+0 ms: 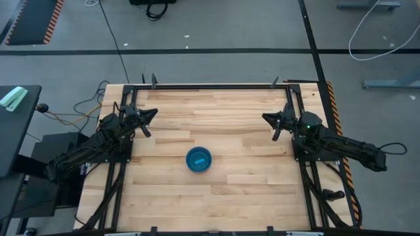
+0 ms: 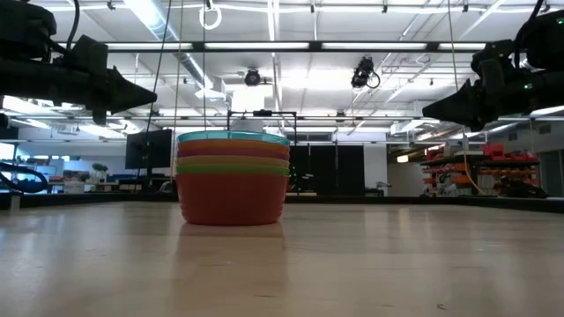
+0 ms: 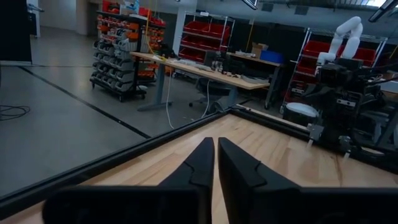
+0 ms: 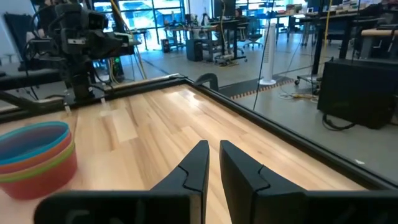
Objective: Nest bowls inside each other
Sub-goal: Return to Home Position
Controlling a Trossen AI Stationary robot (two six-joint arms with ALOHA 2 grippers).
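The left end effector (image 1: 148,116) hovers above the desk (image 1: 249,196) toward its far-left corner. Its fingers are drawn together with only a sliver between them and hold nothing. The right end effector (image 1: 269,120) mirrors it toward the far-right corner, slightly open and empty. Both are well apart from the stack of bowls (image 1: 199,159), which stands nested near the middle of the desk, a little toward the left edge, with the blue bowl (image 2: 233,136) on top and its rims level.

Little looks likely to go wrong. The only risk I see is an arm swinging low across the middle and clipping the light stack. No brand, label or writing can be read.
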